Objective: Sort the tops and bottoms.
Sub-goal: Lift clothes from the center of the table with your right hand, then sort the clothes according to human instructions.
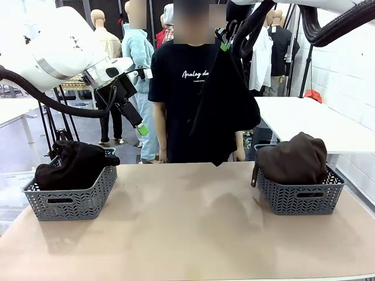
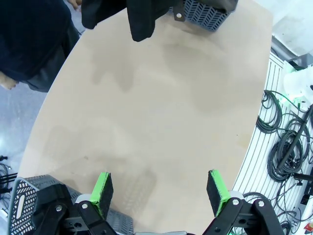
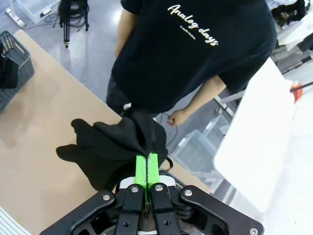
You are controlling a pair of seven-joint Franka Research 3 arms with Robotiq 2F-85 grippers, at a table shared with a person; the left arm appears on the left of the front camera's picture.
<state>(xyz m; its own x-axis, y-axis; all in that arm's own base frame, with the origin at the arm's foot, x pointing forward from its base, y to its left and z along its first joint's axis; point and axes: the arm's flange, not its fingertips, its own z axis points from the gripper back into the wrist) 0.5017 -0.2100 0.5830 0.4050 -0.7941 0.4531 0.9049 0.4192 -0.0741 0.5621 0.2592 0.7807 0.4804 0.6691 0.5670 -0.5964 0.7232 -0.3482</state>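
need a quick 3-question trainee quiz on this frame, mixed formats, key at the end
1. True or false: the right tool is shut on the black garment and holds it in the air above the table.
2. Which basket holds the dark brown garment? A) left basket B) right basket C) neither
3. Fill in: the left tool is ____, with nothing between its green pads.

Key: 1 true; 2 B; 3 open

Beige table (image 1: pixel 187 234), two grey baskets (image 1: pixel 70 199)
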